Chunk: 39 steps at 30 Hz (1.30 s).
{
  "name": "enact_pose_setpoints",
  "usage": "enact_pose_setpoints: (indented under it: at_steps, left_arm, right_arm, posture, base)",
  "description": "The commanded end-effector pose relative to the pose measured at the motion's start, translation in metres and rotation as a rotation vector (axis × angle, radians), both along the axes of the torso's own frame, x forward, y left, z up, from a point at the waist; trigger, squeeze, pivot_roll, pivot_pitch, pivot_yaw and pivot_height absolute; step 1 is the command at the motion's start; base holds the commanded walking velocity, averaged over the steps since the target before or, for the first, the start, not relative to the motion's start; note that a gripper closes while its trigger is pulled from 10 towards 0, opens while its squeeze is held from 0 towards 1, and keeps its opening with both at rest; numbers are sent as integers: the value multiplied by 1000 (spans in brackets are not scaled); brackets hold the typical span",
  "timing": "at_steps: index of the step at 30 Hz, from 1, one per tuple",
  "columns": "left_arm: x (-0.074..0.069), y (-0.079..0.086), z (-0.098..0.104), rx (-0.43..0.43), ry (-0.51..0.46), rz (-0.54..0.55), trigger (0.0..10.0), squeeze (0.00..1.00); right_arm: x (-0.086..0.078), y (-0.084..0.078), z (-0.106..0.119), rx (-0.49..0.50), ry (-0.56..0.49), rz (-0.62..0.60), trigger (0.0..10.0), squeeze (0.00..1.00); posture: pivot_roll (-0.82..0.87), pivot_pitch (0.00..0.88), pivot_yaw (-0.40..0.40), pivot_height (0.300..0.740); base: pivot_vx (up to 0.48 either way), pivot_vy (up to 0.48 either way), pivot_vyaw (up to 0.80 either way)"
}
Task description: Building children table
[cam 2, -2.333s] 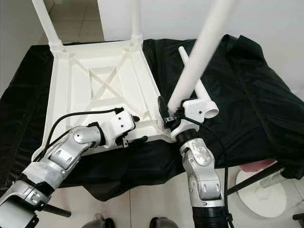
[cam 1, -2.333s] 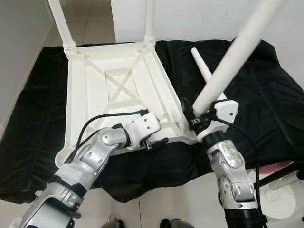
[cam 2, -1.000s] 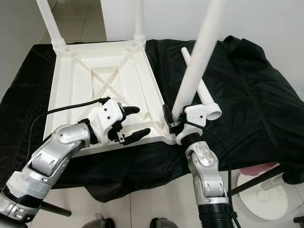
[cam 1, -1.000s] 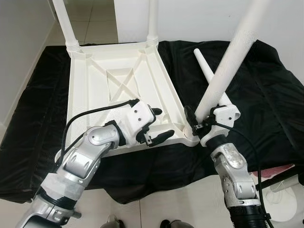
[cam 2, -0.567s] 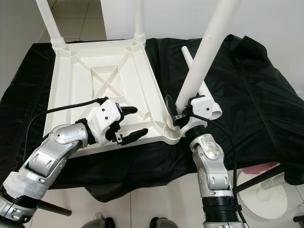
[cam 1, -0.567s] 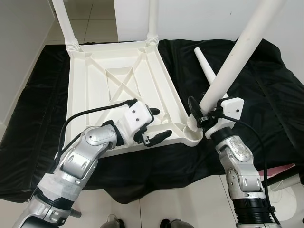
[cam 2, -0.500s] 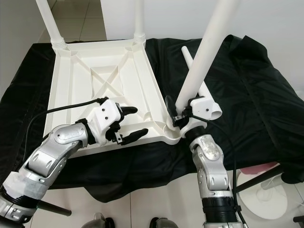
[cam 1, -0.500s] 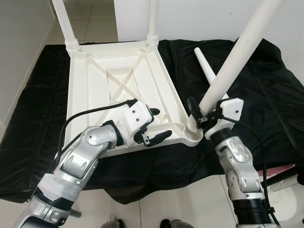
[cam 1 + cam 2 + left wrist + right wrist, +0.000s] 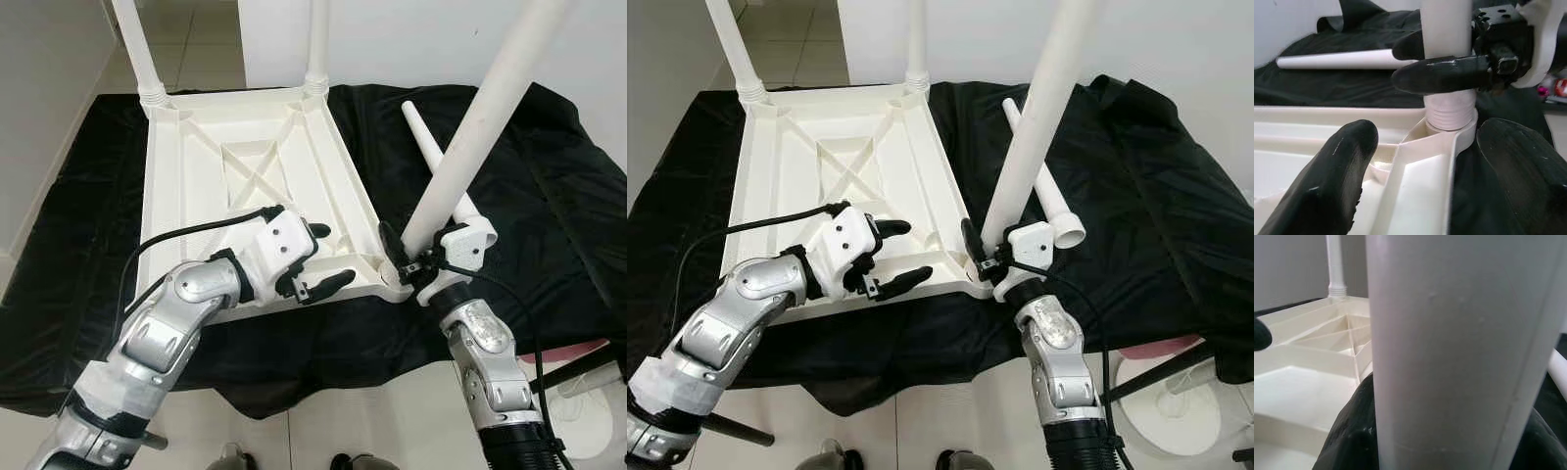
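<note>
**White leg seated at the near corner socket**

White plastic children's table top (image 9: 245, 186) lies upside down on a black cloth (image 9: 549, 196) spread over the bench, its ribbed underside facing up. Two legs already stand in the far corners: the far left leg (image 9: 137, 49) and the far right leg (image 9: 315, 44).

The right end effector (image 9: 400, 257) is closed around the base of a third leg (image 9: 470, 127), which slants up and away to the right. The left wrist view shows the threaded foot of this leg sitting in the round socket (image 9: 1452, 134) at the table top's near right corner, with the black fingers (image 9: 1449, 73) of the right end effector clamped across the leg just above the thread.

The left end effector (image 9: 318, 259) hovers over the table top's near edge, just left of that socket, with its fingers spread wide and nothing between them.

A fourth leg (image 9: 431, 157) lies loose on the cloth behind the held one, to the right of the table top, pointing its narrow tip toward the far side
</note>
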<state>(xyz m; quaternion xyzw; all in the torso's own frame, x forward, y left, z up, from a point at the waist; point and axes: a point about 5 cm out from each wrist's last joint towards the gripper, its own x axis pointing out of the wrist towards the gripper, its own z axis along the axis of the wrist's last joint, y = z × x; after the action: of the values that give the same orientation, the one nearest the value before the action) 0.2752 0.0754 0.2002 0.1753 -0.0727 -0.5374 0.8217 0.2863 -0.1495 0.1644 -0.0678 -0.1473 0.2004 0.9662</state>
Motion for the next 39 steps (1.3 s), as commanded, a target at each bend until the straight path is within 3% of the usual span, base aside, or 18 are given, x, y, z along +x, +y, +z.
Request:
enact_pose_setpoints:
  at_steps: [1, 6, 14, 24, 30, 39]
  left_arm:
    - [-10, -1, -7, 29, 101, -101, 10000, 0]
    - [-14, -2, -7, -7, 156, -108, 10000, 0]
    - [-12, -2, -6, -10, 101, -59, 10000, 0]
    - [-11, -2, -2, -11, 94, -37, 10000, 0]
    - [-9, -2, -1, -12, 85, -31, 10000, 0]
    - [-8, -2, 0, -12, 73, -29, 10000, 0]
  right_arm:
    - [-3, -2, -23, -53, 96, 5, 10000, 0]
    - [-4, -2, -24, -97, 83, 18, 10000, 0]
    - [-9, -3, -29, -148, 66, 64, 10000, 0]
    - [-7, -5, -43, -69, 115, 57, 10000, 0]
    - [-1, -8, -44, 46, 178, 26, 10000, 0]
    - [5, -9, -48, 52, 245, -6, 10000, 0]
  posture:
    - [-21, 127, -13, 740]
    - [-23, 127, -11, 740]
    - [-22, 127, -14, 740]
    - [-21, 126, -13, 740]
    - [-21, 127, -13, 740]
    - [-21, 120, -13, 740]
  base:
    - [0, 0, 0]
    - [0, 0, 0]
    - [0, 0, 0]
    - [0, 0, 0]
    - [0, 0, 0]
    - [0, 0, 0]
